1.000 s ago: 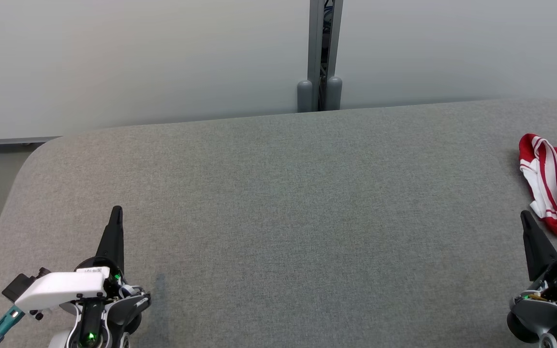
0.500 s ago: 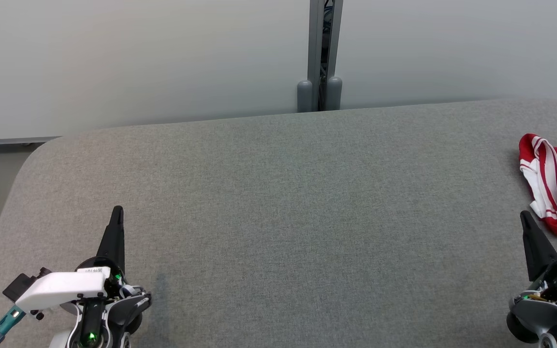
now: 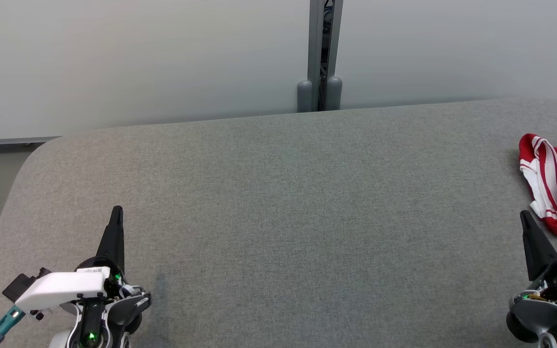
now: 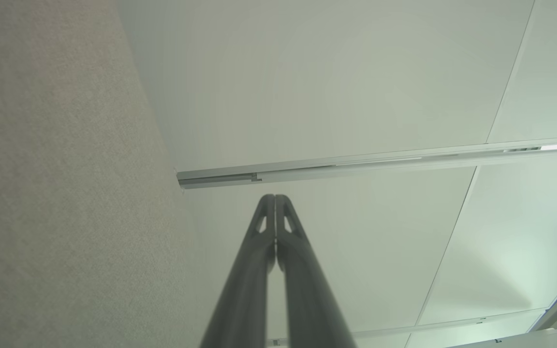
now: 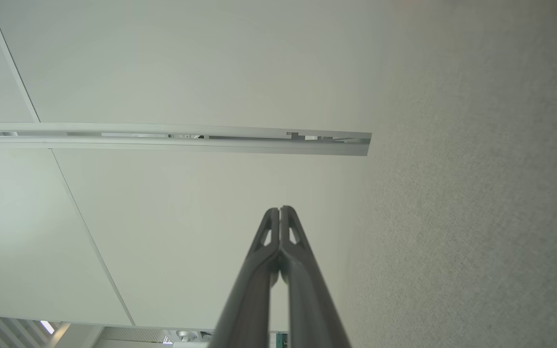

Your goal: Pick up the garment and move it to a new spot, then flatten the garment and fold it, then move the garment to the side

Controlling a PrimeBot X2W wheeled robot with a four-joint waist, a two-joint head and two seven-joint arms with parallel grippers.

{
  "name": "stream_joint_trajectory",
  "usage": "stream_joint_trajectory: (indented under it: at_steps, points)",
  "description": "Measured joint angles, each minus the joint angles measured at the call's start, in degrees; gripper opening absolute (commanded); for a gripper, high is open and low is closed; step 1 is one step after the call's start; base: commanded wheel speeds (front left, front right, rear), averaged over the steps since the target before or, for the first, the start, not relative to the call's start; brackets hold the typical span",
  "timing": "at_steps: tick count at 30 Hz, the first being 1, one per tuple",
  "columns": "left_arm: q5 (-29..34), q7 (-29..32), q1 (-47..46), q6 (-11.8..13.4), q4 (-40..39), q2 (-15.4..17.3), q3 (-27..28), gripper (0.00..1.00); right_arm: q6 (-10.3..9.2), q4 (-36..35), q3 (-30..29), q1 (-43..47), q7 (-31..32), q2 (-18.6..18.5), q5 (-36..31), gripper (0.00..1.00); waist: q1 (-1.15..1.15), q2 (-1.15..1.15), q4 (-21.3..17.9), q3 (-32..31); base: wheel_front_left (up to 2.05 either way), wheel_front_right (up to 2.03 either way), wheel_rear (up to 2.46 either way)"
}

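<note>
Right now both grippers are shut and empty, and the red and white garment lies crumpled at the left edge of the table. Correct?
One thing is wrong: the garment lies crumpled at the right edge of the table, just beyond the right gripper, as the head view shows. The rest holds: the left gripper and the right gripper are both shut and empty.

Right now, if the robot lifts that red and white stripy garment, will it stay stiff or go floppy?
Probably floppy: the garment lies crumpled in soft folds, so it would likely droop from wherever it is pinched. It looks like thin cloth, so it is probably light. If pushed, it would likely bunch up rather than slide, since the table has a rough fabric cover.
</note>
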Motion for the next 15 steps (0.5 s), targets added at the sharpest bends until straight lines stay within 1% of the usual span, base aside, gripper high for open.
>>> stream_joint_trajectory:
  at_steps: [15]
  points:
    - [0.3, 0.1, 0.0, 0.0, 0.0, -0.1, 0.2, 0.00, 0.00, 0.0, -0.4, -0.2, 0.4, 0.2, -0.3, 0.00, 0.00, 0.00, 0.0, 0.0, 0.00, 0.00, 0.00]
